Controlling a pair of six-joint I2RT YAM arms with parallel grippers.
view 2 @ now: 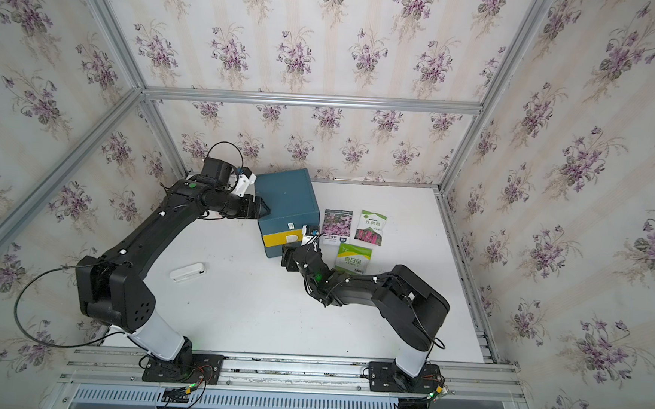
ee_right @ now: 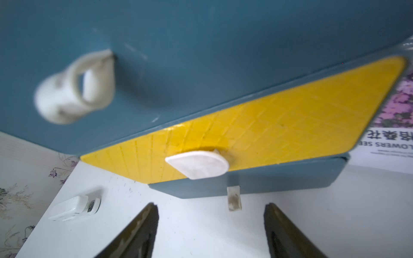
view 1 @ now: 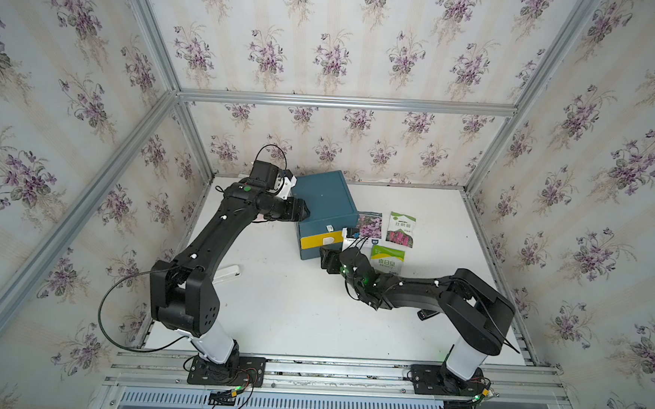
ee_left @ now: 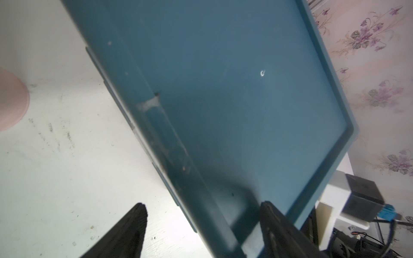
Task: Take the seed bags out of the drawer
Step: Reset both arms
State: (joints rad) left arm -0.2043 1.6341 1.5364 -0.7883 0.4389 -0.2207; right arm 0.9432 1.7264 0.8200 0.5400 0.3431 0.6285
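Three seed bags lie flat on the white table, right of the blue drawer box: a pink-purple flowered one, a white-green one with red flowers and a bright green one. The box's yellow drawer sits pushed in, and its white handle faces my right gripper. That gripper hovers open just in front of the drawer, nothing between its fingers. My left gripper is open at the box's left side, its fingers astride the top rim without gripping it.
A small white device lies on the table in front of the box and to its left. A pale pink round object sits beside the box near the left arm. Metal frame posts and flowered walls enclose the table.
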